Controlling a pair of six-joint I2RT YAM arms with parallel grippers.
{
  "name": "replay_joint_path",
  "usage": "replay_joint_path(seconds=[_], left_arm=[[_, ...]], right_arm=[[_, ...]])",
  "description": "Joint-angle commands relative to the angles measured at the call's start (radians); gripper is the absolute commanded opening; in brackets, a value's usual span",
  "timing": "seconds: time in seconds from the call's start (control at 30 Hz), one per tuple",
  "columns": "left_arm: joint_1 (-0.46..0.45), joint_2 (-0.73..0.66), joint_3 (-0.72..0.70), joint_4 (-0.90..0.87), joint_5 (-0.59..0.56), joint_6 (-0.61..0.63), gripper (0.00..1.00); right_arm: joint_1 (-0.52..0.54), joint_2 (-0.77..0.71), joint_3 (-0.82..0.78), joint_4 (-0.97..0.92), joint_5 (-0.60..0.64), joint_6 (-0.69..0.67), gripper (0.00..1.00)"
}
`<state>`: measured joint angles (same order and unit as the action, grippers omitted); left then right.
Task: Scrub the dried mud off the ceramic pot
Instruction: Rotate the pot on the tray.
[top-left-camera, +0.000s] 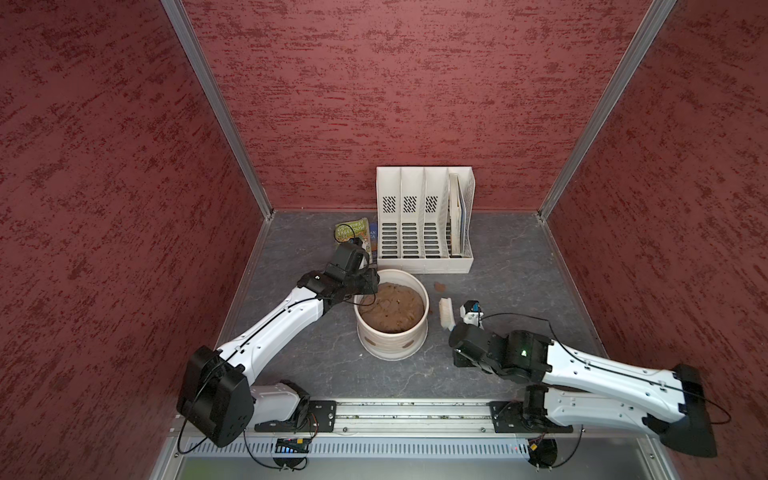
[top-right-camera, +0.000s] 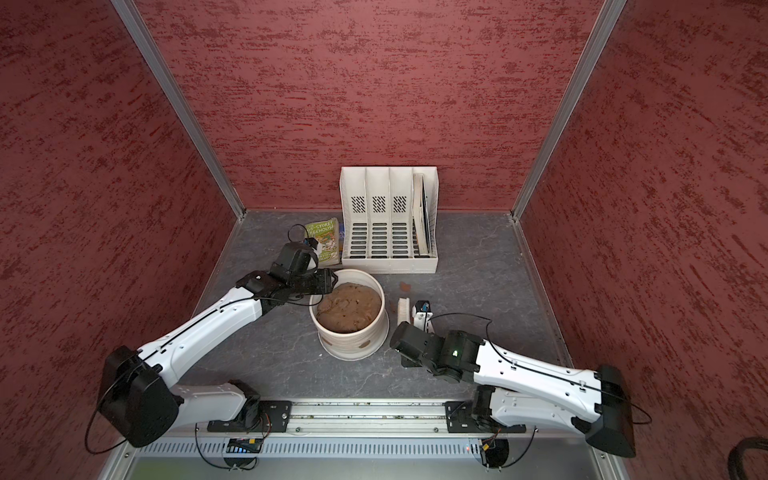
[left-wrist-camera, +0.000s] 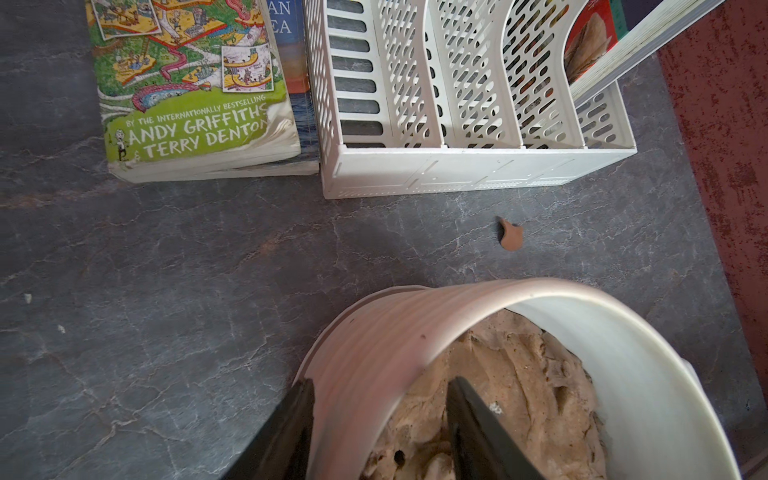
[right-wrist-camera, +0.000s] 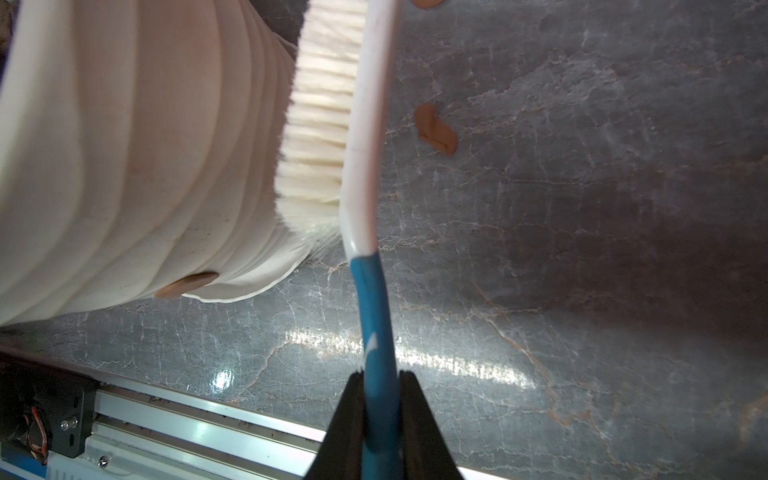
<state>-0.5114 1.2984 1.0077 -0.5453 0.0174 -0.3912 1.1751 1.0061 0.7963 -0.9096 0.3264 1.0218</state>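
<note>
Surface was a dark grey marbled tabletop (top-left-camera: 519, 299), boxed in on three sides by red textured walls (top-left-camera: 374, 83). An aluminium rail (top-left-camera: 415, 415) ran along the near edge and carried both arms. At the back stood a white slotted plastic file rack (top-left-camera: 424, 257) with one upright book (top-left-camera: 457, 216) in its rightmost bay. A green paperback (top-left-camera: 352, 232) lay flat just left of the rack.

The cream-white ribbed ceramic pot (top-left-camera: 392, 349) sat mid-table, just in front of the rack, between the arms. It was upright: axis vertical, mouth up, flared base on the table. It was filled with lumpy brown soil (top-left-camera: 390, 309). A reddish-brown dried mud patch (top-left-camera: 369, 341) showed low on the near wall, with a second patch (top-left-camera: 408, 344) beside it. A loose flake (top-left-camera: 439, 285) lay on the table between pot and rack.

Left gripper (left-wrist-camera: 380, 381) sat at the pot's far-left rim with its jaws apart, straddling it. Outer finger (left-wrist-camera: 291, 428) was against the ribbed wall. Inner finger (left-wrist-camera: 473, 428) was over the soil, with a gap to the wall.

Right gripper (right-wrist-camera: 380, 382) was clamped on the blue handle of a white-bristled scrub brush (right-wrist-camera: 365, 124). The brush's long axis ran from the rail side toward the back wall, head at the far end, bristles facing the pot's right side. Bristles were close to the wall; I couldn't tell if they touched.
</note>
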Motion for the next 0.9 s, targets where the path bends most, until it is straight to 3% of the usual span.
replay_joint_path(seconds=[0.0,0.17,0.4,0.6,0.87], left_arm=[[0.000,0.007,0.010,-0.006,-0.006,0.013,0.49],[0.001,0.002,0.027,-0.056,-0.020,0.001,0.29],[-0.001,-0.057,0.029,-0.112,-0.032,-0.010,0.19],[-0.028,-0.089,0.009,-0.146,-0.055,-0.039,0.00],[-0.030,-0.138,-0.041,-0.148,-0.067,-0.085,0.00]], right_arm=[[0.009,-0.010,0.034,0.020,0.040,0.011,0.00],[0.010,-0.019,0.027,0.021,0.037,0.017,0.00],[0.017,-0.035,0.026,-0.002,0.042,0.026,0.00],[0.038,-0.025,0.031,-0.019,0.049,0.039,0.00],[0.141,0.028,0.069,-0.091,0.109,0.110,0.00]])
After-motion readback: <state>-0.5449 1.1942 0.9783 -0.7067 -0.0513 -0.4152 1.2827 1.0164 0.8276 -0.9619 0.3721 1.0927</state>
